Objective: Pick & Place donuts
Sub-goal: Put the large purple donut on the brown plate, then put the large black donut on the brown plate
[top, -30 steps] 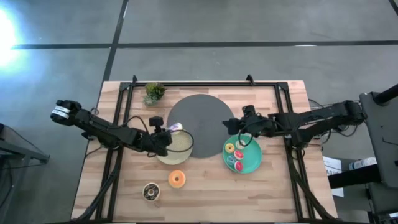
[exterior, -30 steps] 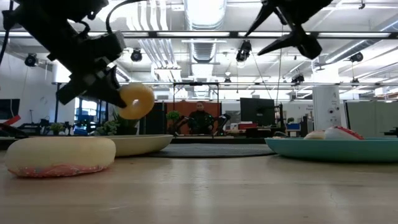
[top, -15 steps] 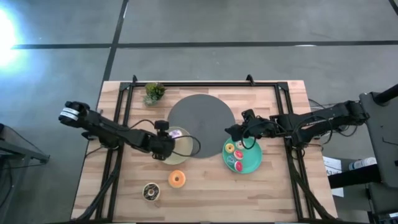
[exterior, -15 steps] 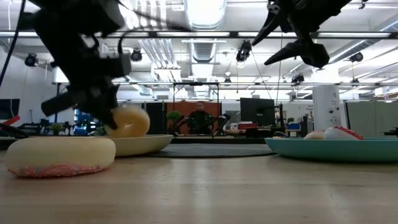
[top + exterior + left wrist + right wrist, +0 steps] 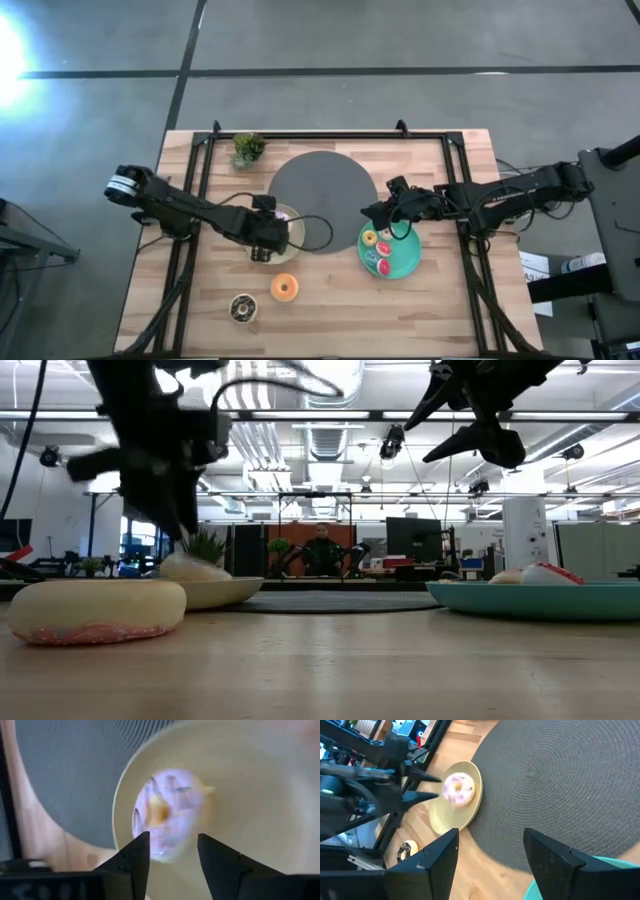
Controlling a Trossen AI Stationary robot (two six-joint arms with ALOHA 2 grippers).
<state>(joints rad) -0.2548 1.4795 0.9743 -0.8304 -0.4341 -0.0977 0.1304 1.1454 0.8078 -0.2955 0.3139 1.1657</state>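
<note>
The donuts look like small, light, stiff toy rings, best pinched across the rim or through the hole — one white-and-pink donut (image 5: 457, 789) lies on the cream plate (image 5: 297, 232) at the tabletop's middle, beside the grey disc (image 5: 318, 192). The left gripper (image 5: 172, 851) hangs just above it with its fingers apart, holding nothing. The right gripper (image 5: 490, 845) hovers wide open and empty over the teal plate (image 5: 405, 262) — about five donuts lie there, and two more near the tabletop's front edge.

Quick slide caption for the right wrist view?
Left gripper open beside a white-frosted donut lying on the cream plate.
</note>
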